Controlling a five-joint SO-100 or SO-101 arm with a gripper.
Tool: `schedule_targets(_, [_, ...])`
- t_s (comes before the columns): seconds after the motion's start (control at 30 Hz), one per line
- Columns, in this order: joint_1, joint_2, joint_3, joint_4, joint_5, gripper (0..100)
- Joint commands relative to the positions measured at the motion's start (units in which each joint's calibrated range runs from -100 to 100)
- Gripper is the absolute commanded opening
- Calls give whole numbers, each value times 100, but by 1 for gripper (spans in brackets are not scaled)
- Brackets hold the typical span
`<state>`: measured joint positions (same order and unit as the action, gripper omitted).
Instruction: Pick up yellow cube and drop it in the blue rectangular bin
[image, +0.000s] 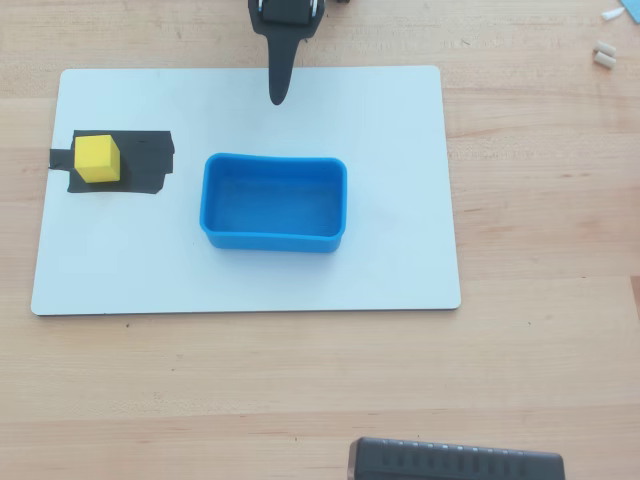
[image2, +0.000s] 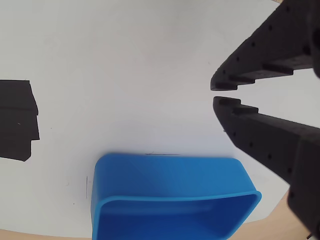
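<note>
Task not yet begun: cube unpicked, bin empty.

We found the yellow cube (image: 97, 158) resting on a black patch (image: 140, 160) at the left of the white board (image: 400, 260) in the overhead view, well apart from the gripper (image2: 214, 93); the blue rectangular bin (image: 274, 240) stood empty mid-board on the counter (image: 540, 200); the gripper hung near the board's far edge, jaws nearly closed on nothing; we judged that approach, grasp, carry and release all remained.

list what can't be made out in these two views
- Yellow cube: outside the wrist view; only the black tape patch shows there.
- Blue rectangular bin: near wall cut off by the wrist view's bottom edge.
- Dark object: cut off by the overhead view's bottom edge, unidentifiable.
- Gripper: jaw gap unreadable overhead.
</note>
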<state>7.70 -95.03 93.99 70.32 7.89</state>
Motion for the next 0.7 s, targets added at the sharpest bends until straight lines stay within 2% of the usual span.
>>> schedule_targets(0.0, [-513,-126,-108,37,127,0])
schedule_targets(0.4, [-590,-51,-281,86,283,0])
schedule_targets(0.6, [-247,348,-572,37,449,0])
schedule_targets(0.67, [-41,664,-1144,70,498,0])
